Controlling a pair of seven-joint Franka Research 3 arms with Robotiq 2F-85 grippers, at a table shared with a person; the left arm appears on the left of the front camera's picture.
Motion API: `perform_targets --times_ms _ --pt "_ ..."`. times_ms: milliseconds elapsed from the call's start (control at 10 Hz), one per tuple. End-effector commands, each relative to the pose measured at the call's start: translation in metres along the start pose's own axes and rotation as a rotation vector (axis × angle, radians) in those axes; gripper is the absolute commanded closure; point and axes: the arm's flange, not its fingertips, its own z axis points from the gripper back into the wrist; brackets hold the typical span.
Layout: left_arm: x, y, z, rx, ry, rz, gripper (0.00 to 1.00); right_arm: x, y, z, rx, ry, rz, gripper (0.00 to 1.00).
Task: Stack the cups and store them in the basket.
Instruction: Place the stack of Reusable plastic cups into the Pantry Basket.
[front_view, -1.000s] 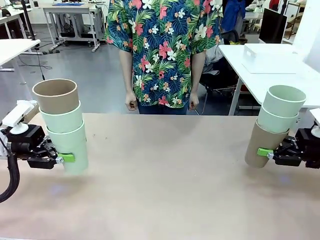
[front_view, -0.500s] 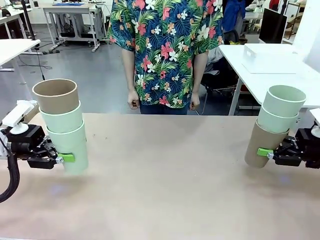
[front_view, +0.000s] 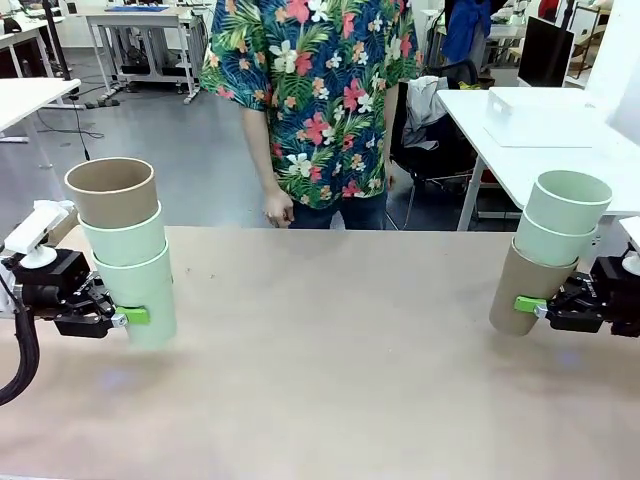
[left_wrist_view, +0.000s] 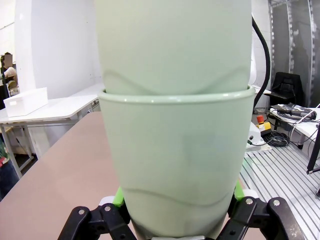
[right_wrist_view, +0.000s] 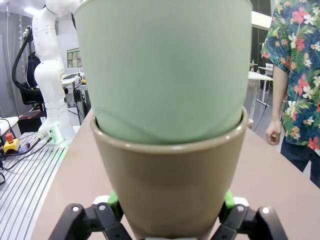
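While the front view looks across the table (front_view: 330, 340), left gripper (front_view: 128, 317) pinches the lowest mint cup of the upright left stack (front_view: 125, 250) near the left edge; right gripper (front_view: 528, 304) pinches the tan base of the tilted right stack (front_view: 550, 250) near the right edge. Left wrist: green pads (left_wrist_view: 118, 196) clamp a mint cup (left_wrist_view: 175, 150). Right wrist: pads clamp a tan cup (right_wrist_view: 170, 175) with a mint one nested inside.

No writing, number, brand or sign can be read. A framed sheet (right_wrist_view: 74, 57) on the wall just beside the left arm (right_wrist_view: 50, 75), in the right wrist view, is too small and blurred to make out.
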Motion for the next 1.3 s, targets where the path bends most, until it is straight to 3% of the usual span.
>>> perform_targets --times_ms 0,1200 --pt "0.0037 0.0000 -0.0008 -0.003 -0.012 -0.008 0.15 0.0040 -0.0004 0.0001 0.000 -0.001 0.013 0.15" --pt "0.0037 0.0000 -0.0008 -0.003 -0.012 -0.008 0.15 0.0040 -0.0004 0.0001 0.000 -0.001 0.013 0.15"
